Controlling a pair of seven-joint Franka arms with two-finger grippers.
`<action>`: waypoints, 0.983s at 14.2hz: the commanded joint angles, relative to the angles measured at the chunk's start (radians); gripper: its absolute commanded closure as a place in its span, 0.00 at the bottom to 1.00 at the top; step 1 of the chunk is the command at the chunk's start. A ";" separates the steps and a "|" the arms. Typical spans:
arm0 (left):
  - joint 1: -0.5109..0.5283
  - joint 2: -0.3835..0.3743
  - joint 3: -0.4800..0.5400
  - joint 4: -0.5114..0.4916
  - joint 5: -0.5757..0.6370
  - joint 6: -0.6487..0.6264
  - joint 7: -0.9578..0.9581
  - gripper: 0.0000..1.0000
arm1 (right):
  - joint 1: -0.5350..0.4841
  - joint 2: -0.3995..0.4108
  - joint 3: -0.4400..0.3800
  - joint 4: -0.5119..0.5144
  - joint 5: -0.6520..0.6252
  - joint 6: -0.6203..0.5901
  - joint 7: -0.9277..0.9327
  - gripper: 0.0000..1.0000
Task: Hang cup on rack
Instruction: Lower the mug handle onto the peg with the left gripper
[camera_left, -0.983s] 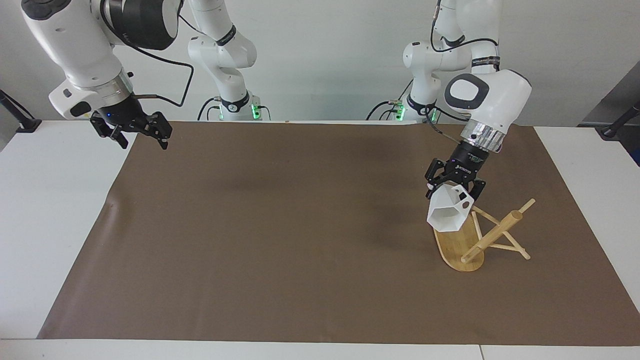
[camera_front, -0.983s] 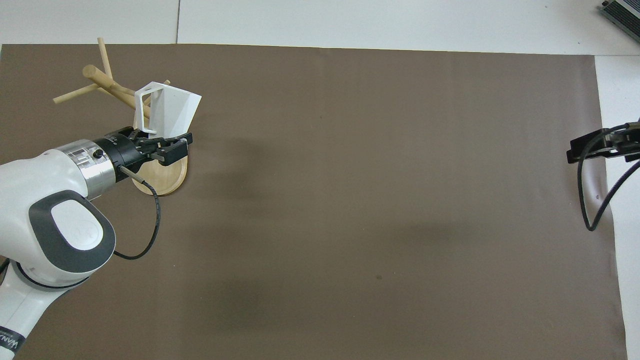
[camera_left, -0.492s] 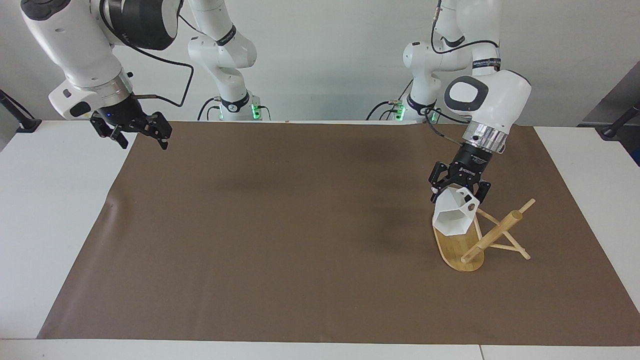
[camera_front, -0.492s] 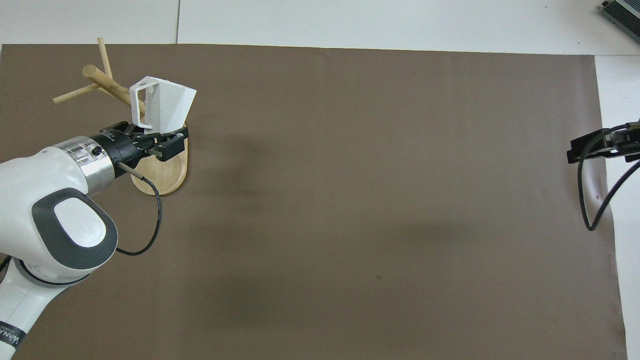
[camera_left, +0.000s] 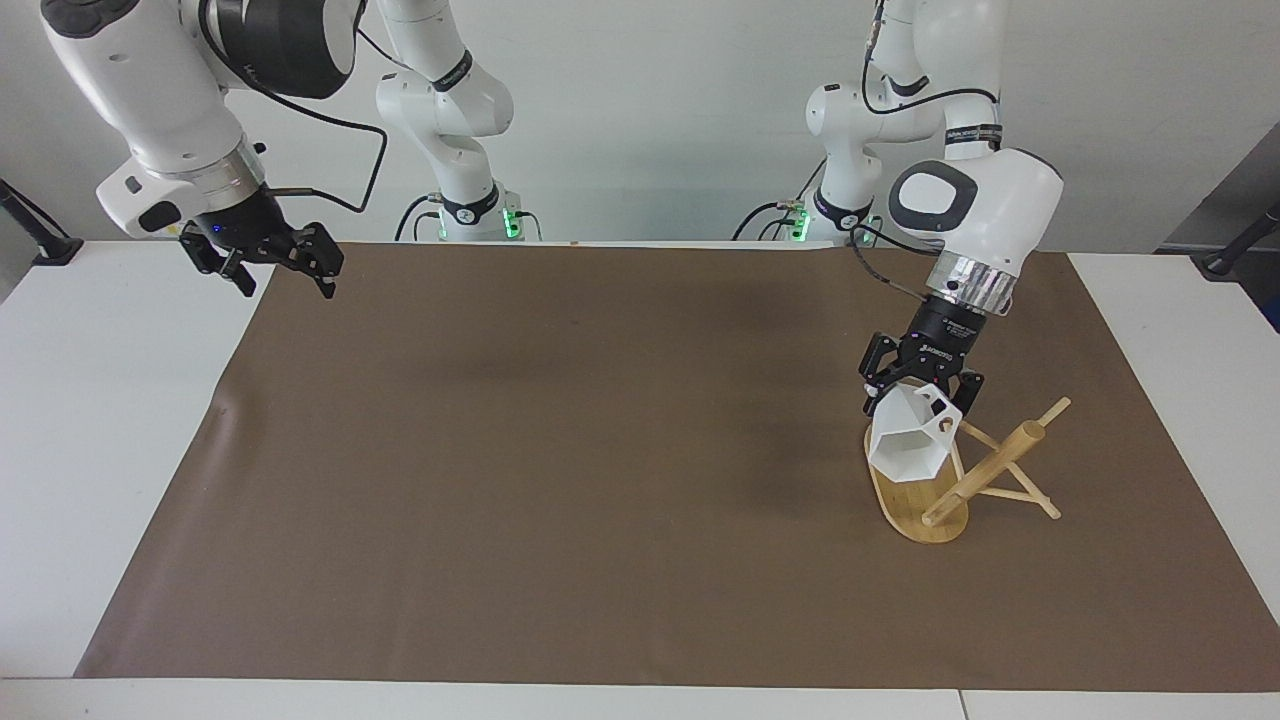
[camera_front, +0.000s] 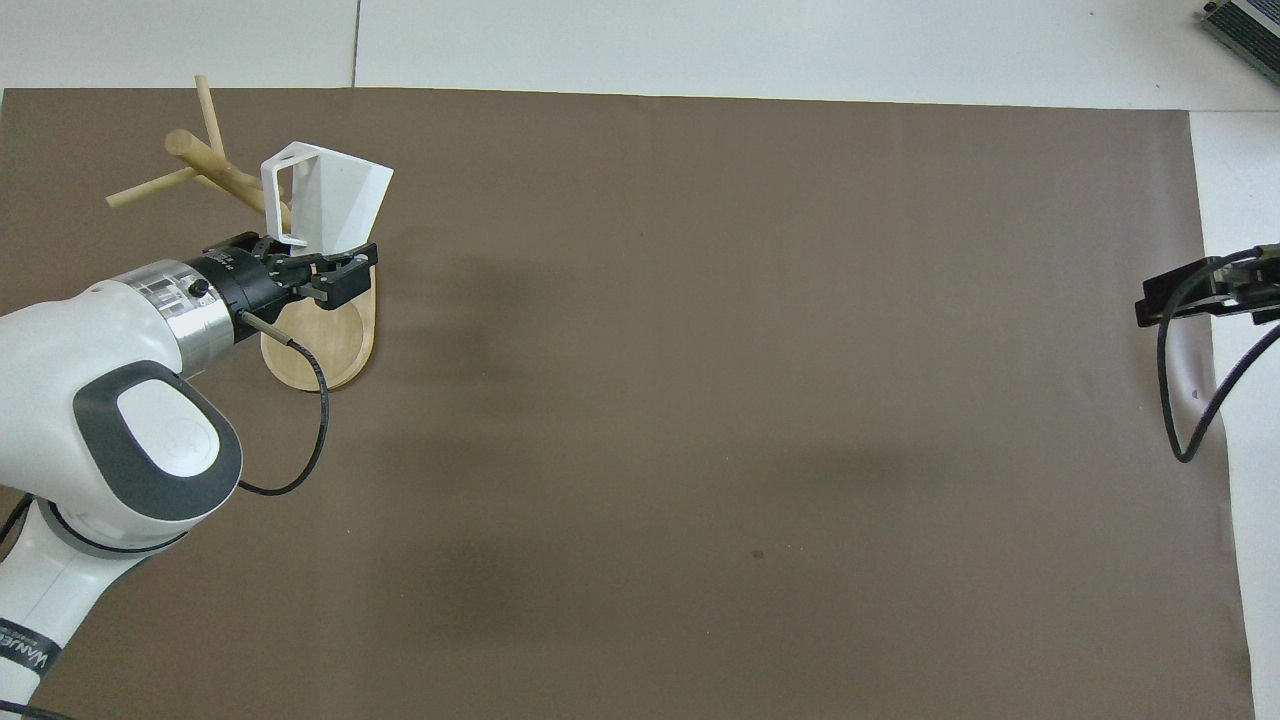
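One white faceted cup (camera_left: 908, 443) with a hexagonal rim and a pierced flat handle hangs tilted in the left gripper (camera_left: 921, 385), whose jaws clench its narrow end, over the oval base of one light bamboo rack (camera_left: 925, 505). The rack's thick post and thin pegs stand just beside the cup. The right gripper (camera_left: 268, 262) waits, fingers spread, over the edge of the smooth brown mat (camera_left: 560, 450).

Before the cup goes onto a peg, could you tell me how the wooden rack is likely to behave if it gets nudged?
The rack probably tips easily: its post stands upright on its narrow oval base. It looks light, so the cup in the left gripper could likely push it across the brown mat. The thin pegs may flex.
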 joint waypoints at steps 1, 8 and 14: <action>-0.013 0.025 0.011 0.022 0.018 0.025 -0.004 1.00 | -0.005 -0.025 -0.003 -0.022 0.021 -0.001 0.016 0.00; 0.003 0.026 0.011 0.028 0.018 0.024 0.001 1.00 | 0.001 -0.027 -0.001 -0.017 0.018 0.009 0.014 0.00; 0.015 0.036 0.016 0.025 0.017 0.025 0.019 1.00 | 0.001 -0.033 -0.001 -0.022 0.018 0.001 0.013 0.00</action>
